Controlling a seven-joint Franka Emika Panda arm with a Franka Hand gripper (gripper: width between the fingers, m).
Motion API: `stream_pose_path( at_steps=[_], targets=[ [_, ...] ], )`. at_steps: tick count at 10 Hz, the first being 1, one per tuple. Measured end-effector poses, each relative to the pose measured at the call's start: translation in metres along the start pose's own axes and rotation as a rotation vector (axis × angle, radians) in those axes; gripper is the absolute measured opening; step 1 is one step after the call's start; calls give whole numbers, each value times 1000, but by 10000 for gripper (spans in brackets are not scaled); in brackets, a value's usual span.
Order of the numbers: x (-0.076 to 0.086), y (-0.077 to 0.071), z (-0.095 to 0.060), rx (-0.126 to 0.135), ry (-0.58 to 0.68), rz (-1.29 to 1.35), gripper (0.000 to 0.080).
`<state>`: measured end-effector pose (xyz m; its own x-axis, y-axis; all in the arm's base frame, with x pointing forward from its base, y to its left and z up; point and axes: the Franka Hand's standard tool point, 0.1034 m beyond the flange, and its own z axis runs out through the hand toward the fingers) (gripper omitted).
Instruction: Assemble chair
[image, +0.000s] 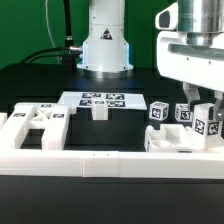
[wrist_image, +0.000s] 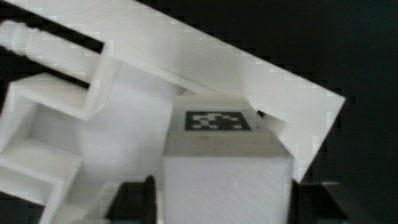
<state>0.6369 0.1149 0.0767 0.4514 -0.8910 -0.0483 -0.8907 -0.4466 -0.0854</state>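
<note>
Evidently early: tool (image: 205, 112) pinches tagged post (wrist_image: 222, 168) by seat slab (image: 168, 143); we see frame (image: 35, 125) well apart, unjoined.

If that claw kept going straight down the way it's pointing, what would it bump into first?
The gripper has a tagged white post between its jaws, so that comes first. Beyond it seem to lie other white chair parts; depth is unclear.
</note>
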Motion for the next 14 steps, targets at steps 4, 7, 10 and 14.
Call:
stream_pose_path(
  at_steps=[4, 7, 10, 14],
  targets=[
    [-11, -3, 0, -33, -9, -330, 639],
    [-10, -3, 0, -32, -13, -577, 649],
    [-11, -5, -1, -24, -11, -895, 649],
    [-10, -4, 0, -31, -13, -1199, 649]
  ],
)
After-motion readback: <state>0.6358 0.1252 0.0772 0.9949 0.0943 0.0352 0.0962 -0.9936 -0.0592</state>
